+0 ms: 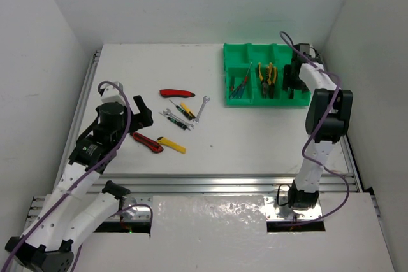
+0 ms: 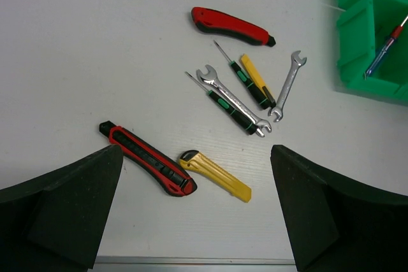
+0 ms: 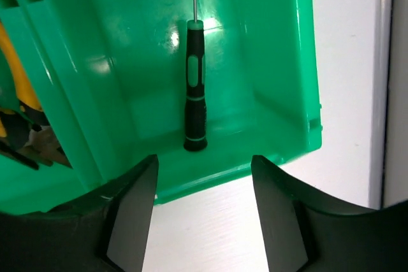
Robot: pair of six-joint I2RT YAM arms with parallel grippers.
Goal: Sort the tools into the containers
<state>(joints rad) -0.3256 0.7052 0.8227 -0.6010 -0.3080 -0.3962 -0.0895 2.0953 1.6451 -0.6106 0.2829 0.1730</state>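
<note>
The green tray of containers [image 1: 268,102] stands at the back right, with yellow-handled pliers [image 1: 268,76] and thin screwdrivers [image 1: 241,86] in it. My right gripper [image 3: 204,164] hangs open over the tray's right front compartment [image 3: 280,62], where a black-and-green screwdriver [image 3: 195,93] lies free of the fingers. My left gripper [image 2: 196,151] is wide open above the table, holding nothing. Beneath and beyond it lie a red-and-black knife [image 2: 146,167], a yellow knife [image 2: 215,175], a red knife [image 2: 231,25], two silver wrenches [image 2: 287,86], and two small screwdrivers [image 2: 241,84].
An aluminium rail [image 1: 217,183] runs along the table's near edge, and another [image 3: 386,93] lies just right of the tray. White walls close in the left, back and right. The tray's corner [image 2: 357,42] shows at the left wrist view's upper right.
</note>
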